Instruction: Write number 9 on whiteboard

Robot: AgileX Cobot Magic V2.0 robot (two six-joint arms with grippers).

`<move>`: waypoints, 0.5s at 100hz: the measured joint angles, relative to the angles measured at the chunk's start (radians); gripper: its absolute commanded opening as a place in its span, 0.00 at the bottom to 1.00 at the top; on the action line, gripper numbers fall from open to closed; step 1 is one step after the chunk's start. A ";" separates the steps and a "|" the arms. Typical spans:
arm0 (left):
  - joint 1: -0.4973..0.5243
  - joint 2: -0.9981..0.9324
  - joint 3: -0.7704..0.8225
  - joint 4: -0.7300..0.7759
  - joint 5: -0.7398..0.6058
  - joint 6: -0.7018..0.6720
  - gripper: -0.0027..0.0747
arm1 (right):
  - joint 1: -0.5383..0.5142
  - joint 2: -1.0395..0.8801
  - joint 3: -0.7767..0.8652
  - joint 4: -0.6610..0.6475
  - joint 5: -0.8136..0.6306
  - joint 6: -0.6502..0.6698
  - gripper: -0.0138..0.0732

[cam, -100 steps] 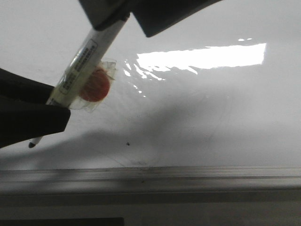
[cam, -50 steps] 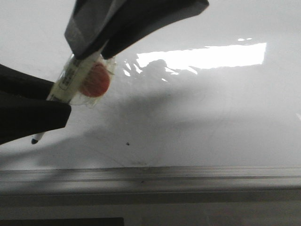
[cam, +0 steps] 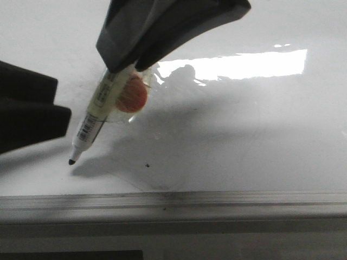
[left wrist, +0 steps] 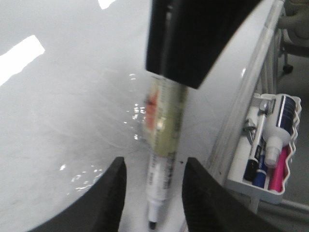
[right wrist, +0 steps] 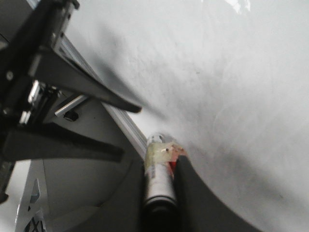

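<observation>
Right gripper (cam: 122, 62) had its jaws clamped on the marker (cam: 100, 111), tip just above the whiteboard (cam: 244, 135) near its bottom rail. Left gripper (cam: 32, 114) sat beside it, jaws spread, holding nothing. No 9 showed on the board.

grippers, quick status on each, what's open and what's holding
Left gripper: open, its fingers either side of the marker, not touching.
Right gripper: shut on the marker.
</observation>
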 measured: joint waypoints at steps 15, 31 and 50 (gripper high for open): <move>0.000 -0.139 0.000 -0.113 0.023 0.000 0.40 | -0.013 -0.057 0.000 -0.017 0.014 0.000 0.08; 0.000 -0.261 0.000 -0.148 0.146 -0.004 0.40 | -0.095 -0.134 0.000 -0.021 0.015 0.003 0.08; 0.000 -0.295 0.000 -0.154 0.232 -0.004 0.40 | -0.210 -0.160 0.000 -0.025 0.027 0.010 0.08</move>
